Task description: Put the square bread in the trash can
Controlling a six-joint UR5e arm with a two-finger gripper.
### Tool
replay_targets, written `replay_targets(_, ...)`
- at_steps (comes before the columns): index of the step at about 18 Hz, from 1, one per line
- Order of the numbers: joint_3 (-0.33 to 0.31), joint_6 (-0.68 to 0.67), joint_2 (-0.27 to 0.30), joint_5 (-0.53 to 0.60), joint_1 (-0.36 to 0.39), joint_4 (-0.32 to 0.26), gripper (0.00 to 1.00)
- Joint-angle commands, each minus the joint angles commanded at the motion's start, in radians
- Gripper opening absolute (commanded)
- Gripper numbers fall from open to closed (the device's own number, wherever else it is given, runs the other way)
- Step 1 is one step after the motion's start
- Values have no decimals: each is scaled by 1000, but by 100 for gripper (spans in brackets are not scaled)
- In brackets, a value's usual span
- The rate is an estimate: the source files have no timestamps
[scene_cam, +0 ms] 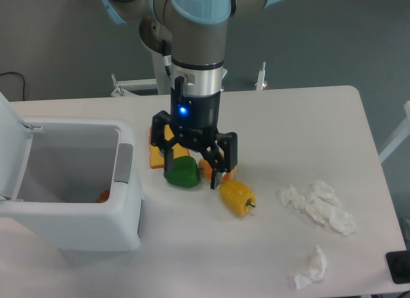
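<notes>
The square bread (pixel 156 156) lies flat on the white table behind the gripper, and it shows on both sides of the left finger. My gripper (pixel 192 170) hangs well above the table, open, with nothing held. Its fingers stand on either side of a green pepper (pixel 182 172) in the image. The bread is just behind the left finger (pixel 168 158). The trash can (pixel 125 211) stands at the left with its lid (pixel 9 141) swung open. A small orange thing (pixel 102 196) lies inside it.
A yellow pepper (pixel 237 197) lies right of the gripper. An orange item (pixel 206 166) is partly hidden behind the right finger. Crumpled white tissues (pixel 320 205) lie at the right, and another tissue (pixel 311 269) near the front edge. A black object (pixel 398 267) sits at the front right corner.
</notes>
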Motion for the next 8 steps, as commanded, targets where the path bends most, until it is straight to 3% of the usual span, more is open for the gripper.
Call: replay_targets(8,2,66,-29,51,2,2,100)
